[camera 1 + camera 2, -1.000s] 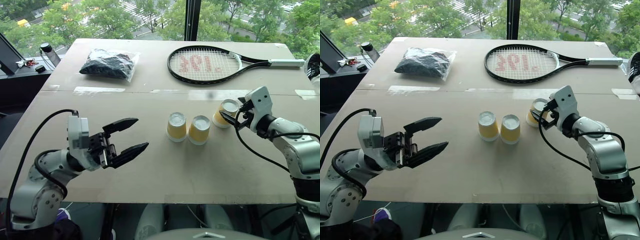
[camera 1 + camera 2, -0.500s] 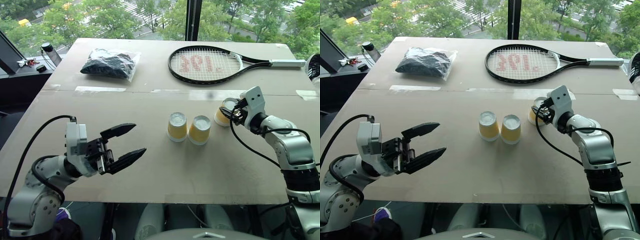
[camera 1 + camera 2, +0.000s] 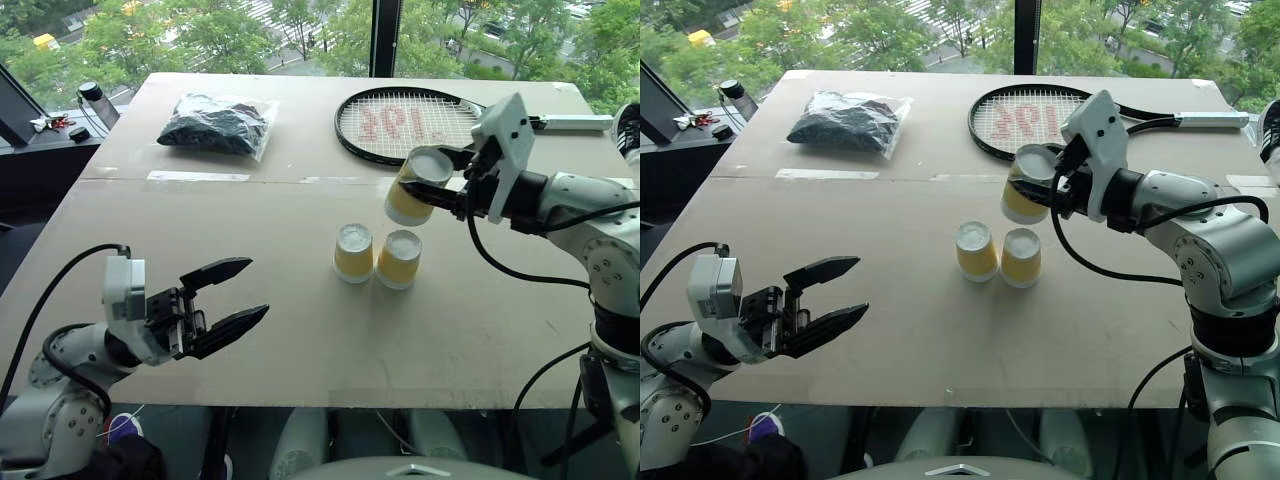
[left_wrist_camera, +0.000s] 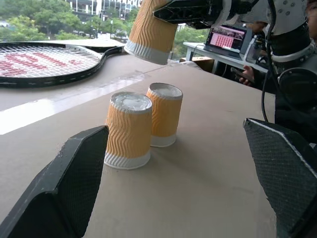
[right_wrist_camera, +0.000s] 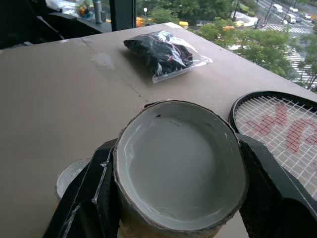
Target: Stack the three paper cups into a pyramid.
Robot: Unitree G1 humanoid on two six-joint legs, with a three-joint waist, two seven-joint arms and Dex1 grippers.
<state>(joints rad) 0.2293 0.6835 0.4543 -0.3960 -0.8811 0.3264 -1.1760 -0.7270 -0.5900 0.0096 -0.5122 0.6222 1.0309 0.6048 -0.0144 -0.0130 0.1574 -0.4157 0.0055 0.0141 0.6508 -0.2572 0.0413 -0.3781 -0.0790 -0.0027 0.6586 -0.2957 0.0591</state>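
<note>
A: What is seen nearest, at the lower left of the head view?

B: The left gripper [image 3: 235,294] is held above the front edge of the flat beige table [image 3: 300,340], its two black fingers spread wide with nothing between them.

A: And in the middle of the frame?

B: Two small tapered yellow-orange paper cups with white rims are stood upside down and side by side, touching or nearly so: the left cup [image 3: 353,253] and the right cup [image 3: 399,259]. They are framed between the open fingers in the left wrist view.

A: Where is the third cup found?

B: The third yellow-orange paper cup [image 3: 415,186] is held in the air, up and to the right of the standing pair, tilted with its white base turned toward the camera. It is clamped by the right gripper [image 3: 432,190], whose fingers are closed against its sides. No contact with the two lower cups is seen.

A: What is placed farther back?

B: A black-framed tennis racket with red-marked strings [image 3: 405,125] is laid at the upper right, and a clear plastic bag of dark contents [image 3: 215,127] at the upper left.
</note>
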